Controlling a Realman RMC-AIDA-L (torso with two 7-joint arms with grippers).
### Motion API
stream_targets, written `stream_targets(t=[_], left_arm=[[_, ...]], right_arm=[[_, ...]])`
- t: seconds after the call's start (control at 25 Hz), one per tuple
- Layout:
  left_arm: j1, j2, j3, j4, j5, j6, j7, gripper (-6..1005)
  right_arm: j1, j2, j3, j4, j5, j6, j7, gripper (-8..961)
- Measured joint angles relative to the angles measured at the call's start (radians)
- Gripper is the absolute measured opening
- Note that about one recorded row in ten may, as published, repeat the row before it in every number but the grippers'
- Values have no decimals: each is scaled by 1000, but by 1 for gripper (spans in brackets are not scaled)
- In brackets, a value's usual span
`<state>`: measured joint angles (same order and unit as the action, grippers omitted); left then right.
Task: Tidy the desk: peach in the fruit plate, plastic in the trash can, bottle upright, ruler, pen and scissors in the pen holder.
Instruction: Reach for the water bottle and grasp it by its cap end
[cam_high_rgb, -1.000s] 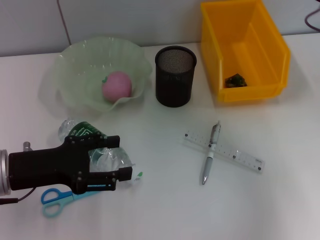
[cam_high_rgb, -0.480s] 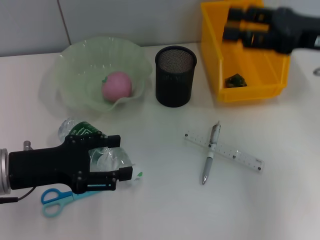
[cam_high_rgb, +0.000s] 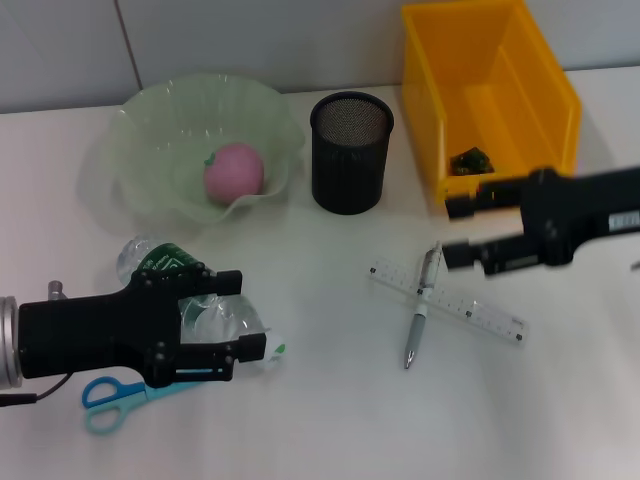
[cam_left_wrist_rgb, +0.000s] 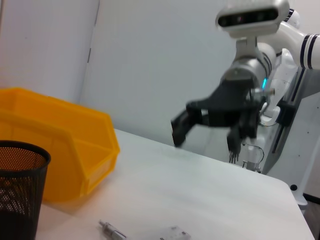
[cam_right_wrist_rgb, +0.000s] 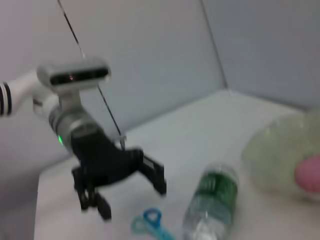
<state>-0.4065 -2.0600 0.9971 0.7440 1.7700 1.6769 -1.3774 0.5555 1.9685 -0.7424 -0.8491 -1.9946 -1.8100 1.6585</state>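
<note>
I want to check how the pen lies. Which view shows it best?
The head view: the pen lies whole across the ruler, right gripper nearby. The left wrist view catches only one end of the pen; the right wrist view misses it.

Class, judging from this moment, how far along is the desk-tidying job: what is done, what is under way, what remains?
Done: the round pink peach sits in the ruffled pale green fruit plate, and a dark scrap lies in the yellow trash can. Under way: the left gripper hangs open over the lying clear bottle; the open right gripper is above the silver pen. Left: bottle, pen, clear ruler, blue scissors; black mesh pen holder.
</note>
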Motion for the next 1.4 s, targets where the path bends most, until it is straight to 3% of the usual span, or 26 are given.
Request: stream_targets(t=[0.2,0.6,0.88,1.0,1.4], left_arm=[[4,0,0,0,4,-1,4,834],[-10,4,13,35,22,-1,4,826],[-98,0,30,280,157,72,-67,820],[-127,0,94,434,205,98,-67,818],[-135,-6,290,665,311,83,12,809]], right_arm=[[-16,17,0,14,-98,0,-29,762],[-26,17,2,27,-136,2,-22,762],[-20,11,0,47,-150,-1,50,761],[-20,7,0,47,-151,-4,90,761],[-1,-2,0,59,-185,-11,206,762]])
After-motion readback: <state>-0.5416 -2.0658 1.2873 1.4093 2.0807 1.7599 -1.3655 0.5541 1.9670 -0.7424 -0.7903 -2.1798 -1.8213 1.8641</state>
